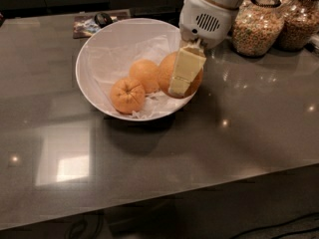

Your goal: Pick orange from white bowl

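Observation:
The white bowl stands at the back middle of the table, lined with crumpled white paper. My gripper reaches down from the upper right and is shut on the orange, the largest one. A cream finger lies across its front; the other finger is hidden behind it. The orange is held at the bowl's right rim, raised off the paper. A smaller orange with star creases and a smaller plain orange lie in the bowl to its left.
Two glass jars of cereal stand at the back right, close to the arm. A small packet lies behind the bowl at the left. The grey glossy table ends in a front edge near the bottom.

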Tool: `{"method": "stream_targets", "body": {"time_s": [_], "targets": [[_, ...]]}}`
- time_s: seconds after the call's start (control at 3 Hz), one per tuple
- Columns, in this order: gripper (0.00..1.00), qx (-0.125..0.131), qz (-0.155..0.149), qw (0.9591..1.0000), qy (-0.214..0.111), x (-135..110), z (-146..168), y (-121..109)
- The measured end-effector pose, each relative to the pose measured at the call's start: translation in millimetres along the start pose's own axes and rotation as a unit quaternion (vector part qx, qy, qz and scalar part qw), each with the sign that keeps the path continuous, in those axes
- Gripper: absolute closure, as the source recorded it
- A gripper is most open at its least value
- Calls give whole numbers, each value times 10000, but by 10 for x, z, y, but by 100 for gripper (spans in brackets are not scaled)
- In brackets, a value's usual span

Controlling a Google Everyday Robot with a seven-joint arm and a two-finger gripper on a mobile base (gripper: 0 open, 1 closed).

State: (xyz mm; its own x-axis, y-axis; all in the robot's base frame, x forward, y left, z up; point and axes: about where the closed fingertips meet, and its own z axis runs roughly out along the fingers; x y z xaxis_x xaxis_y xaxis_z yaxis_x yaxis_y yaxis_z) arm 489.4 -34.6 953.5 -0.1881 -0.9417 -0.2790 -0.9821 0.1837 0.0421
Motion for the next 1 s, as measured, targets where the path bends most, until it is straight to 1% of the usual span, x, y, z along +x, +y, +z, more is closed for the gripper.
{"method": "stream_targets", "body": {"time_s": [0.33,0.67,1.0], "targets": [[100,131,-110,9997,-187,213,-223,263],[100,256,-302,9986,-353,362,-426,536],[100,344,-321,9980,-417,314,-438,499]]}}
